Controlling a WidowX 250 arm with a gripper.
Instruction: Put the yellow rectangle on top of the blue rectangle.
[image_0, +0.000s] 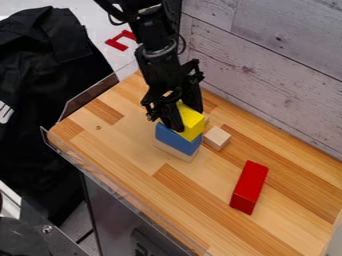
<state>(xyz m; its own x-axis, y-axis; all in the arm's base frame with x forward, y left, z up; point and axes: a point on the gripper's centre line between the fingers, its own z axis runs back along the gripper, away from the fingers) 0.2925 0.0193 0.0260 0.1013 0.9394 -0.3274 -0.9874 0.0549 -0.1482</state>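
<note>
The yellow block (193, 123), smooth and straight-edged, is over the blue block (175, 139), just left of the middle of the wooden table (150, 160). The black gripper (185, 118) is clamped on it, one finger against its left side. Its long axis appears to slope from far left down toward near right, though the gripper covers much of it. The blue block, flat-faced, lies lengthwise from far left to near right on a pale, unpainted wood block (175, 151). Just to the right is a small plain wood cube (217, 138). Nearer and farther right lies a glossy red block (249, 187), long and square-ended. The tabletop is of smooth, striped wood strips; beyond it stands a wall (267, 65) of whitewashed, knotty planks.
</note>
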